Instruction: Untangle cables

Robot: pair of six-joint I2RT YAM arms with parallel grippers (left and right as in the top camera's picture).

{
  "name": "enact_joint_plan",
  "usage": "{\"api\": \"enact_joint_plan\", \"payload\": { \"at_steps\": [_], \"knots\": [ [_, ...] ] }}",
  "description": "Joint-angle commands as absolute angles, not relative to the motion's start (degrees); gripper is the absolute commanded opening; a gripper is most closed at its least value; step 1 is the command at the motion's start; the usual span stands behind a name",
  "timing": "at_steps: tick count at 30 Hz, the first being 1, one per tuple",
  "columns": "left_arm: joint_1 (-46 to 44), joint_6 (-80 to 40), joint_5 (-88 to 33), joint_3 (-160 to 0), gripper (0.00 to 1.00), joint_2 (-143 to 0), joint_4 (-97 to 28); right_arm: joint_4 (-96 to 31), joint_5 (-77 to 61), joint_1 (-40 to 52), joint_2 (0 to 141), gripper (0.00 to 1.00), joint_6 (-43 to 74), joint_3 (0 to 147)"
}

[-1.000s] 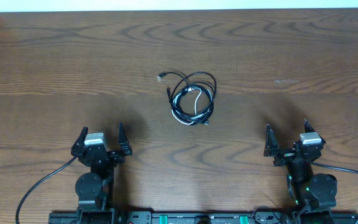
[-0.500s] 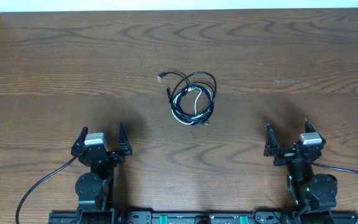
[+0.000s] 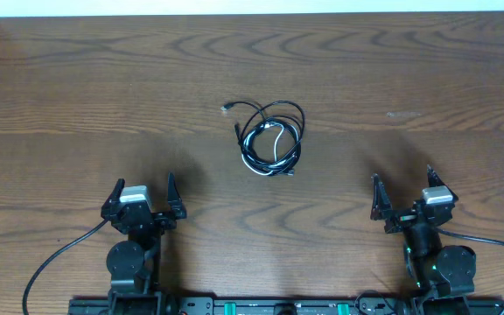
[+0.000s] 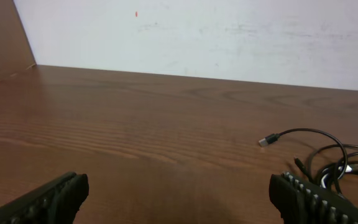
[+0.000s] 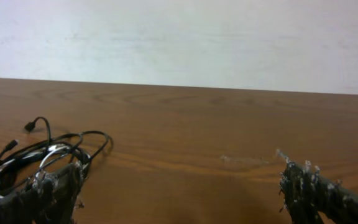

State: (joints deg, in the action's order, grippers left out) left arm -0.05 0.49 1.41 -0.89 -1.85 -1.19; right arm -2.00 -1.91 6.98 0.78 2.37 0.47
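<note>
1. The cables [image 3: 272, 140], thin black cords looped together with a white one, lie in a loose coil on the wooden tabletop [image 3: 427, 79], around its middle and slightly toward the far side.
2. One black cord strays out of the coil to the far left, ending in a small plug [image 3: 227, 108] that lies flat on the wood.
3. At the near left, the left fingers [image 3: 171, 197] are spread wide and hold nothing, well apart from the coil.
4. At the near right, the right fingers [image 3: 377, 199] are likewise splayed wide and grip nothing, also well apart from the coil.
5. Both wrist views show the coil beyond the fingers, with a white wall [image 5: 179, 37] rising behind the tabletop's far edge.
</note>
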Motion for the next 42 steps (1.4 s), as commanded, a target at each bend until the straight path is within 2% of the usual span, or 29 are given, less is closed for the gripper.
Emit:
{"api": "enact_joint_plan", "payload": {
  "at_steps": [1,8,12,18,28,39,42],
  "knots": [
    [0.2,1.5,0.1,-0.2,0.98,-2.0,-3.7,-1.0,-4.7,6.7,0.3,0.99,2.5,0.3],
    [0.2,1.5,-8.0,-1.5,0.98,-2.1,-0.9,0.6,-7.8,6.7,0.3,0.99,2.4,1.6],
    [0.2,1.5,-8.7,-5.0,0.98,-3.4,-1.0,0.4,-11.8,6.7,1.1,0.99,-0.1,4.5],
    [0.2,2.4,-13.5,-15.1,0.98,-12.6,-2.8,-2.8,-12.1,6.7,7.1,0.99,-0.1,12.0],
    [0.0,3.0,-19.1,-44.5,0.98,-39.5,-22.1,-11.4,-17.8,6.7,26.7,0.99,-2.9,31.0],
    [-6.2,6.4,-18.8,-81.4,0.98,-69.9,-49.9,-29.4,-20.9,6.6,49.1,0.99,-3.0,54.1],
    [-8.2,7.3,-18.9,-90.1,0.98,-77.7,-57.2,-35.5,-25.5,5.6,55.5,0.99,-5.2,60.3]
  ]
}}
